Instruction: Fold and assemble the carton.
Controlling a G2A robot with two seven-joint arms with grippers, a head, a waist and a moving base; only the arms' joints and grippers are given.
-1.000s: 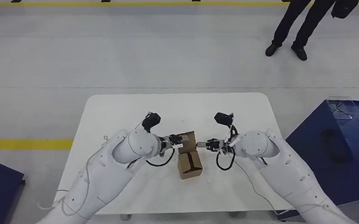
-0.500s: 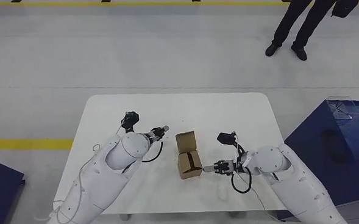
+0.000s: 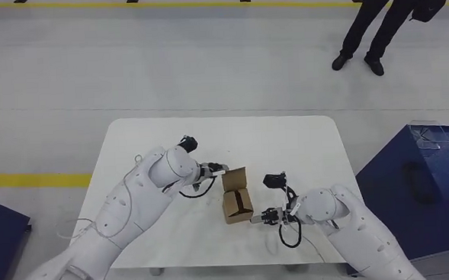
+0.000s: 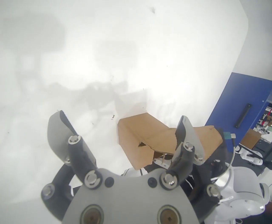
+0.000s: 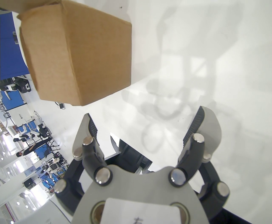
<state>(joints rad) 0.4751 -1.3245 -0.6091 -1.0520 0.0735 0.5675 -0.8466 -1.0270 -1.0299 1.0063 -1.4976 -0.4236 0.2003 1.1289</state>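
A small brown carton (image 3: 236, 202) stands near the middle of the white table (image 3: 301, 136), its top flap (image 3: 233, 178) raised on the far side. My left gripper (image 3: 220, 169) is open just left of that flap; in the left wrist view the carton (image 4: 140, 146) lies between and just beyond the fingertips (image 4: 55, 118). My right gripper (image 3: 261, 218) is open low at the carton's right side. The right wrist view has the carton's closed wall (image 5: 74, 55) a short way ahead of the open gripper (image 5: 144, 121), apart from it.
A blue cabinet (image 3: 421, 175) stands beyond the table's right edge. Bare tabletop spreads to the left, back and front of the carton.
My left gripper swung back in toward the carton's raised flap after pulling away. My right gripper dropped lower and moved back toward me, along the carton's right side.
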